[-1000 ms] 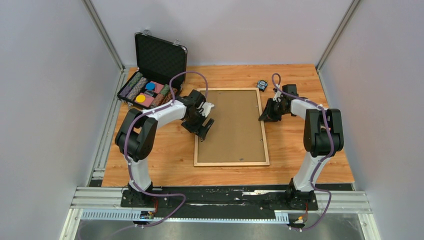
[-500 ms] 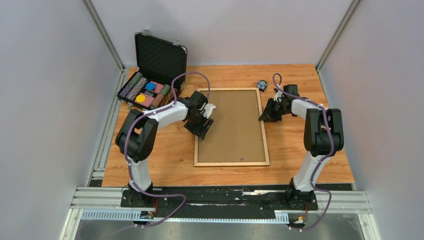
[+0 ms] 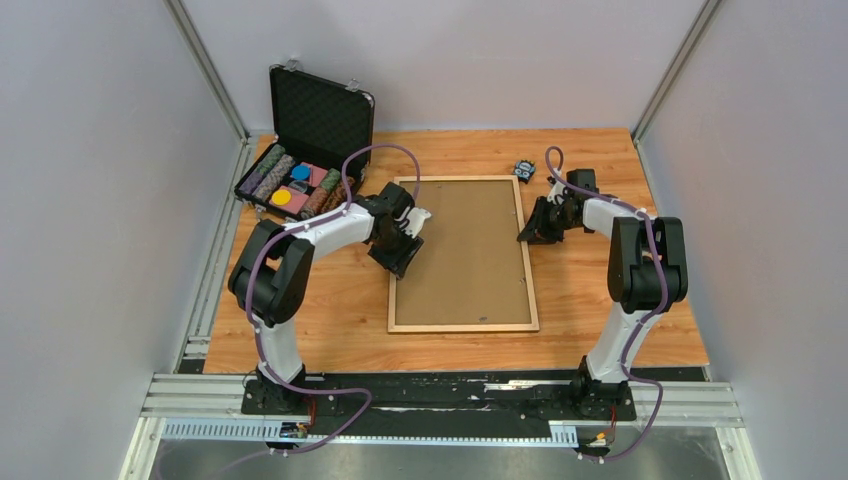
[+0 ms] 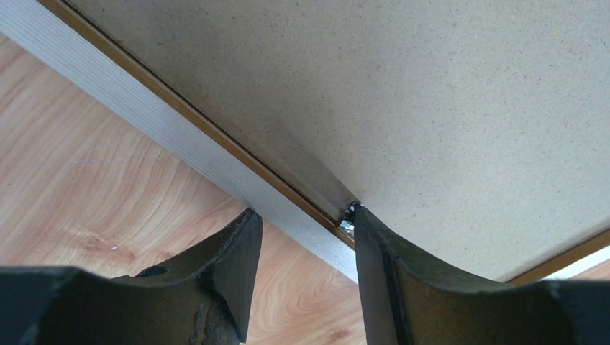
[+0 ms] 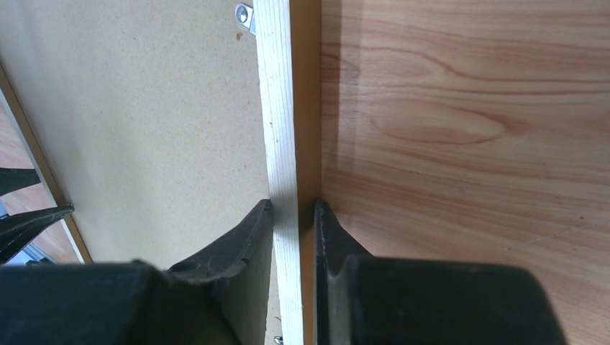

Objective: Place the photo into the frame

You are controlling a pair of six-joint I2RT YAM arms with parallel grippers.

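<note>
Since a second ago the left gripper (image 3: 399, 257) has stayed at the frame's left rail, and its jaws have narrowed. The right arm has not moved.

The frame (image 3: 462, 327) lies flat and back-up at the table's (image 3: 330, 320) centre, long side running near to far. The brown board fills its opening.

Left gripper: jaws apart, straddling the left rail about halfway along. In the left wrist view one fingertip (image 4: 248, 219) sits on the table side at the rail's outer edge. The other is on the board side, at a small metal tab (image 4: 349, 213) against the inner lip. No firm pinch is visible.

Right gripper (image 3: 528, 235): clamped on the frame's right rail, toward the far end. One finger is on the board side and one on the table side, both pressed against the pale moulding. A second metal tab (image 5: 244, 14) shows farther along that rail.

An open black case (image 3: 318, 110) with coloured chips stands at the far left corner, well apart from the frame. A small dark object (image 3: 524, 169) lies near the frame's far right corner; it is too small to identify.
</note>
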